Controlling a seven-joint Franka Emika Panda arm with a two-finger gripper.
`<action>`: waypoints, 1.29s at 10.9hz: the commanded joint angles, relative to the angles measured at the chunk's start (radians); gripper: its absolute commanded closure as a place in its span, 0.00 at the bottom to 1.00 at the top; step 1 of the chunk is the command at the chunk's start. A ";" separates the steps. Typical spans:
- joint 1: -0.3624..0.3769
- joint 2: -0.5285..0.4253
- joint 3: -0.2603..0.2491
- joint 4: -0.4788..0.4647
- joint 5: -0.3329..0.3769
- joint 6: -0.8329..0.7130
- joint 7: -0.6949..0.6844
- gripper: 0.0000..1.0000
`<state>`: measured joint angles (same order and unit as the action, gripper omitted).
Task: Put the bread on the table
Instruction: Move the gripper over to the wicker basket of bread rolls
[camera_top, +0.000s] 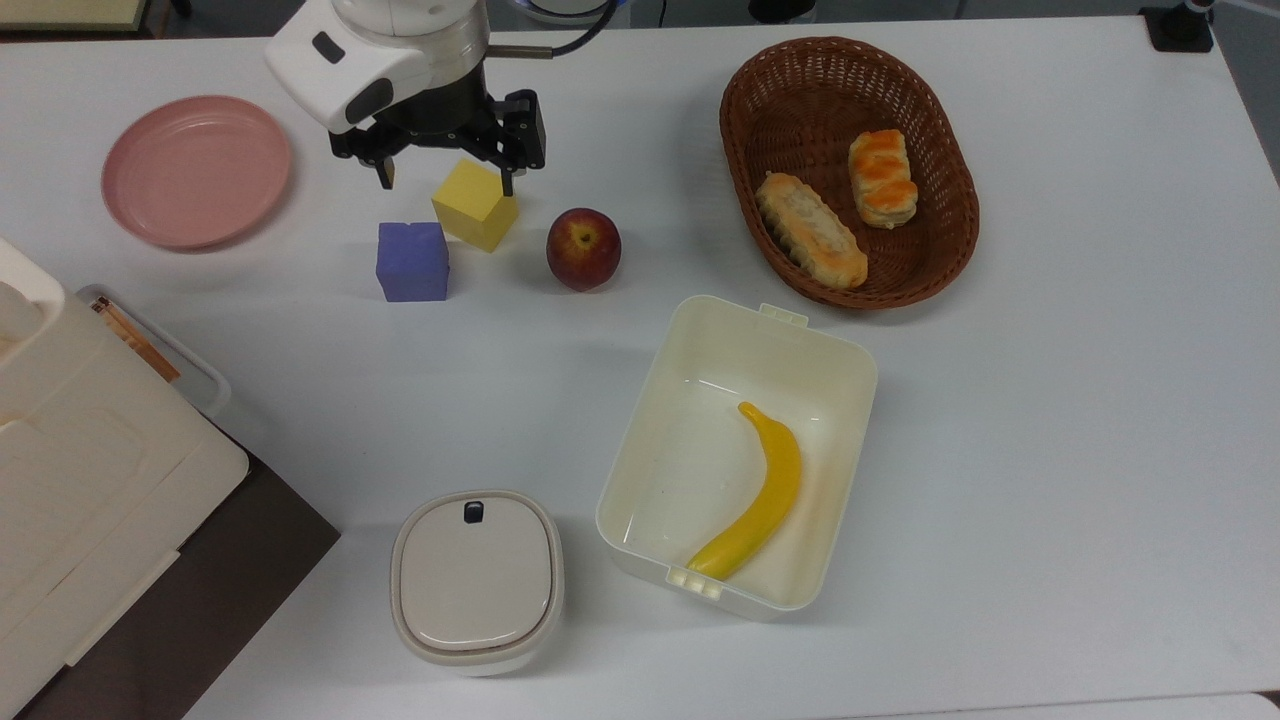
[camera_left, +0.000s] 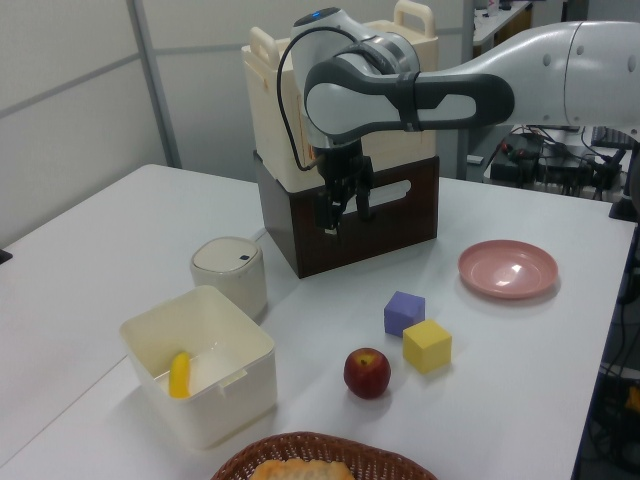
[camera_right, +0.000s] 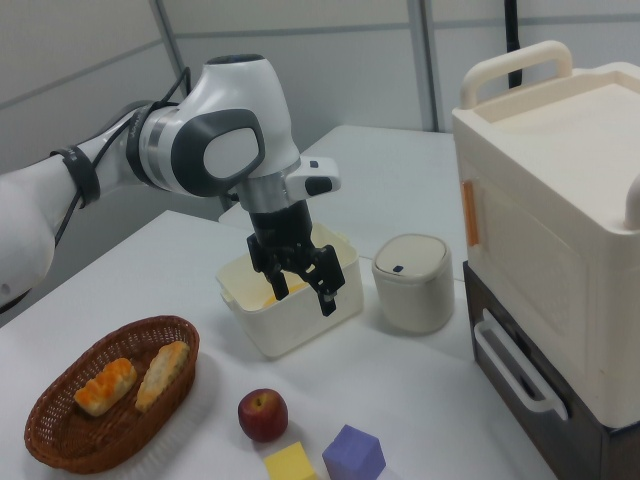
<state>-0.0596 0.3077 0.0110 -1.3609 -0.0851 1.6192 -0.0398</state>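
- The glossy white, rounded arm links (camera_right: 215, 150) have smooth plastic shells, with dark grey panels set into the joints.
- A grey band (camera_left: 455, 100) runs along the forearm in the left view.
- A thin black cable (camera_left: 285, 80) loops beside the wrist.
- The black two-finger gripper (camera_top: 445, 165) sits under a white housing (camera_top: 340, 65) bearing small dark oval buttons.
- A silver metal ring (camera_top: 455, 45) tops the black hand.

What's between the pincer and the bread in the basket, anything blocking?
Nothing visible blocks it. The open pincer hangs above the yellow cube, and the bread lies uncovered in the basket beside the longer loaf. The peach sits low on the table, below a raised path.
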 joint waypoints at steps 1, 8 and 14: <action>0.003 -0.028 -0.008 -0.024 0.011 0.010 -0.026 0.00; 0.058 -0.021 0.006 -0.049 0.015 -0.059 -0.020 0.00; 0.237 -0.019 0.006 -0.056 0.096 -0.192 0.014 0.00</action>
<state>0.0993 0.3099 0.0276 -1.3894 -0.0109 1.4767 -0.0405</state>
